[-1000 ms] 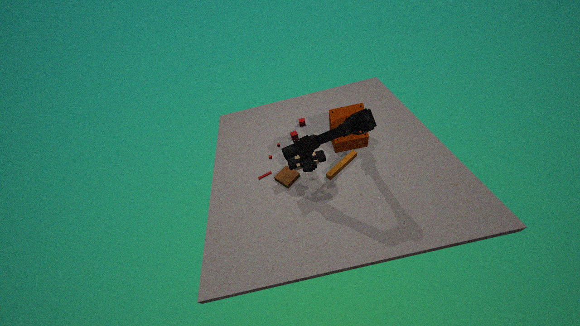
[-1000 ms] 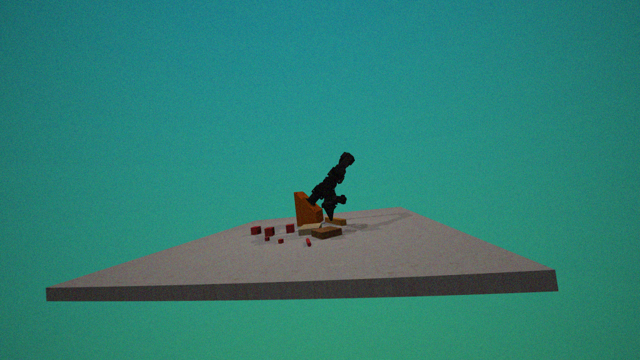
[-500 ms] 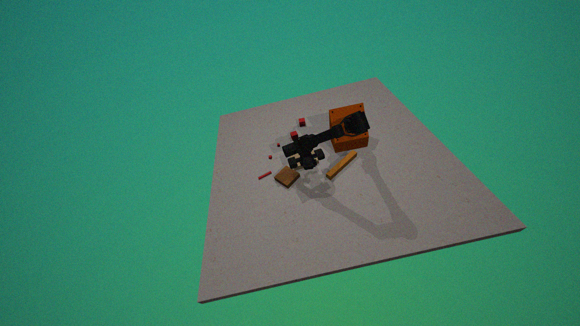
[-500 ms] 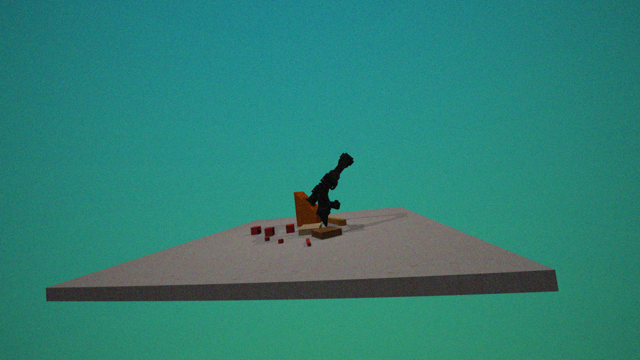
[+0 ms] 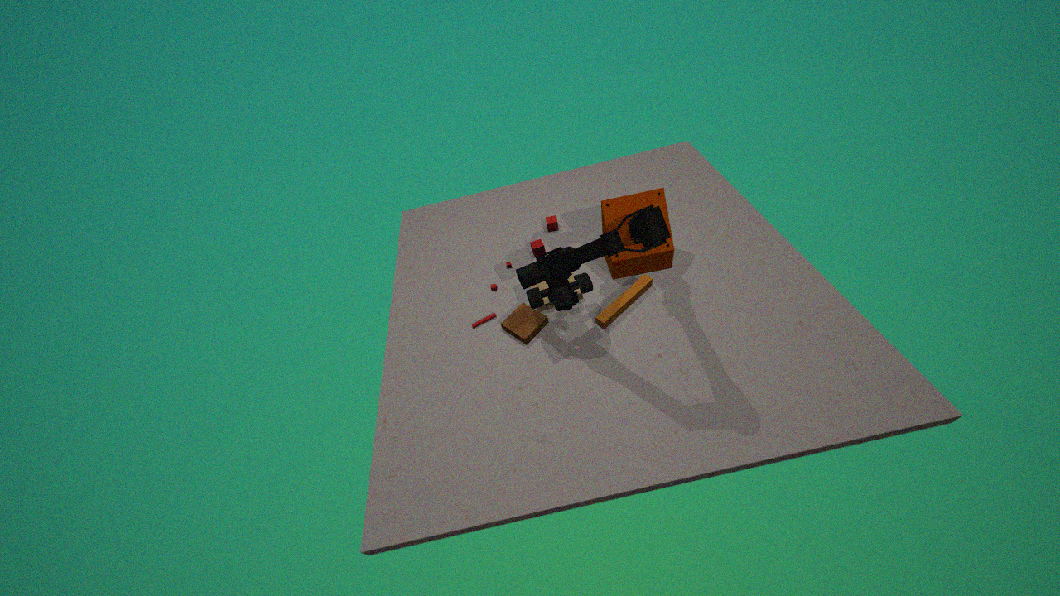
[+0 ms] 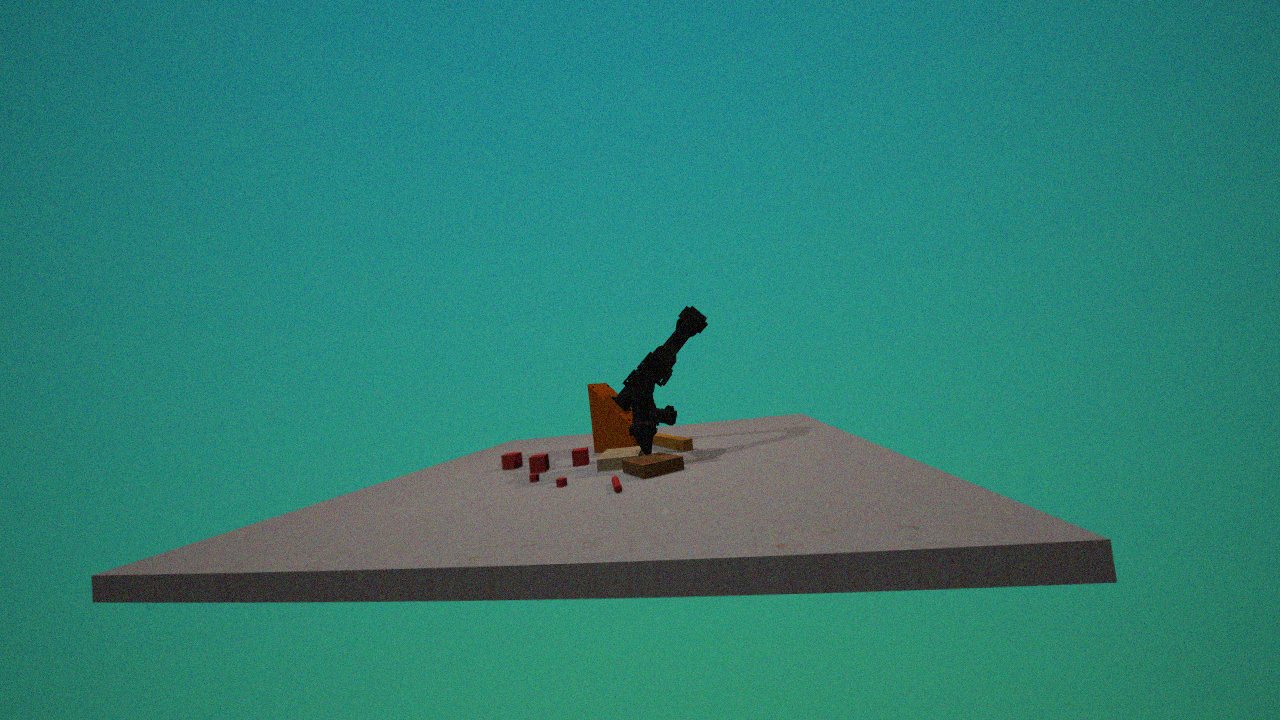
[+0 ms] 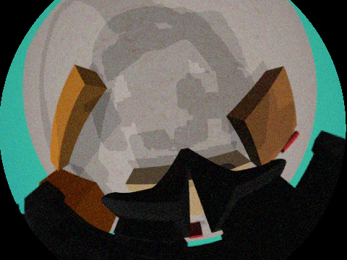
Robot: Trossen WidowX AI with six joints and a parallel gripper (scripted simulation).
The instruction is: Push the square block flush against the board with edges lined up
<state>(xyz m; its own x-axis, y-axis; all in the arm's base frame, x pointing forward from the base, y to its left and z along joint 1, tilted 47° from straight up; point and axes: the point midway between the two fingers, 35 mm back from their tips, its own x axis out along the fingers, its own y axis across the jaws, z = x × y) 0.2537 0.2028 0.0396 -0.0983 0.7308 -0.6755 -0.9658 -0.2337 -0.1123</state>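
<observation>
The brown square block [image 5: 524, 322] [image 6: 652, 464] [image 7: 275, 113] lies flat, turned at an angle to the board. The cream board [image 6: 617, 460] [image 7: 150, 175] lies flat near it, largely hidden under my hand in the top view. One block corner is close to the board; no whole block side lies along it. I cannot tell whether the corner touches. My gripper [image 6: 646, 450] [image 7: 184, 152] is shut and empty, pointing down. Its tips are low by the board's near long side; whether they touch it is unclear.
An orange-yellow bar [image 5: 623, 301] [image 6: 673, 442] [image 7: 69, 119] lies on the other side of my hand, near the orange base [image 5: 643, 262] [image 6: 608, 420]. A red rod [image 5: 484, 319] [image 6: 616, 484] [image 7: 290, 141] lies beyond the block. Several red cubes lie behind the board.
</observation>
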